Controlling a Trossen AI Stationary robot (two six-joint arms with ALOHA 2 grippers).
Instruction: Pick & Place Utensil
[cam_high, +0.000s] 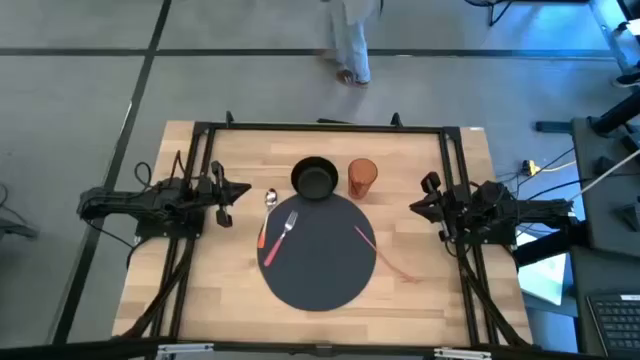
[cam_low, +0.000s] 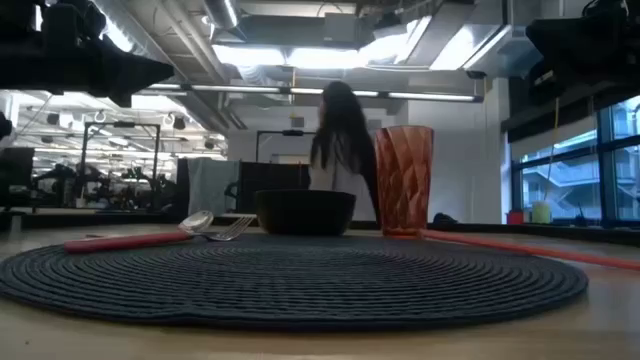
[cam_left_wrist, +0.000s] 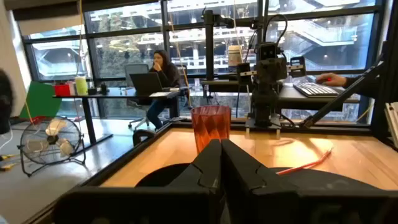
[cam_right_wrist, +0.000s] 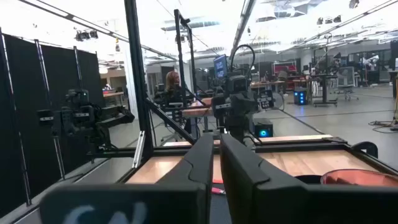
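Looking down on the wooden table (cam_high: 220, 290), we take the round dark woven placemat (cam_high: 318, 255) as our landmark. A black bowl (cam_high: 314, 178) at its far rim looks empty, and a faceted, translucent orange cup (cam_high: 362, 177) beside the bowl shows nothing inside. We can read no writing. A fork (cam_high: 279, 238) with an orange-red handle lies on the mat's left part; a metal spoon (cam_high: 267, 214) with an orange-red handle lies just off its left rim. Thin orange chopsticks (cam_high: 380, 252) cross its right rim. Our left gripper (cam_high: 243, 188) hovers left of the mat, fingers together, holding nothing; our right gripper (cam_high: 417, 207) hovers right of it, fingers nearly together, empty.
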